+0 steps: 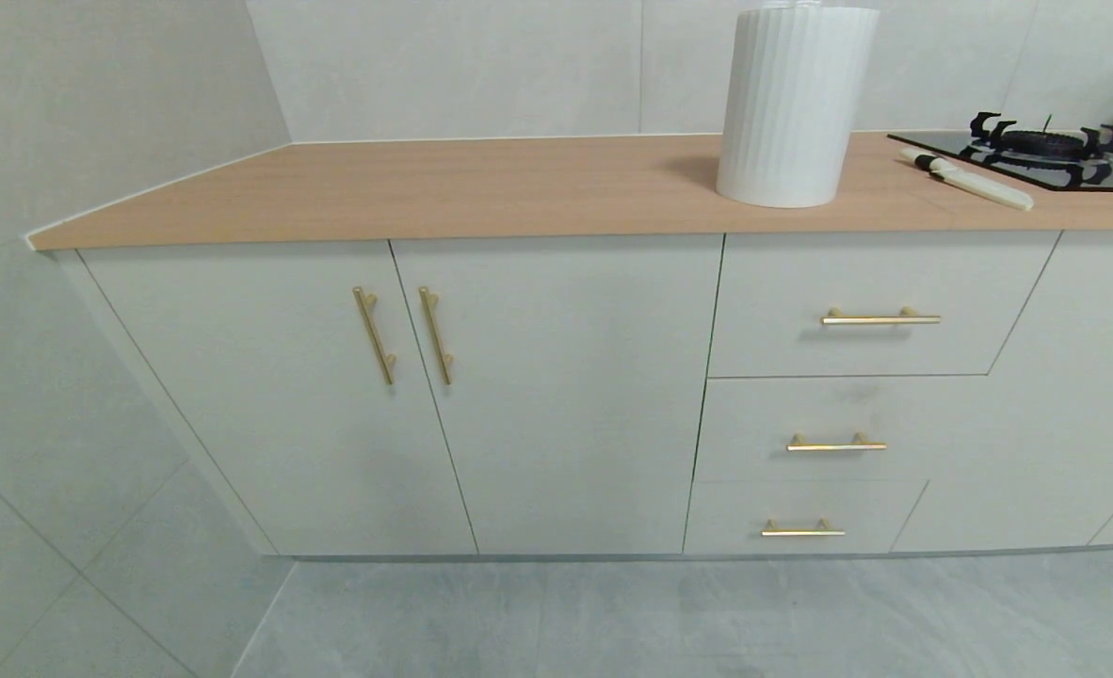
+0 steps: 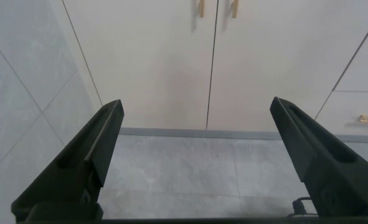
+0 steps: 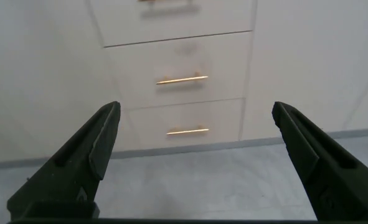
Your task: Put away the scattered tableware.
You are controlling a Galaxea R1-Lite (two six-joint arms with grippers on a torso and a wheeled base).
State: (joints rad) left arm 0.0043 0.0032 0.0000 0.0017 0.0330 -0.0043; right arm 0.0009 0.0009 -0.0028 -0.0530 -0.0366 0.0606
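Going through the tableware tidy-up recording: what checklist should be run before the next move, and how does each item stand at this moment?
1. Open, empty left claw: ok.
2. Open, empty right claw: ok.
3. Tableware located: ok, a knife lies on the counter beside the stove.
4. Storage open: not ok, the three drawers and both doors are shut.
5. Claws near the knife: not ok, both are low, facing those shut fronts.
6. Room inside the ribbed white container: cannot tell.
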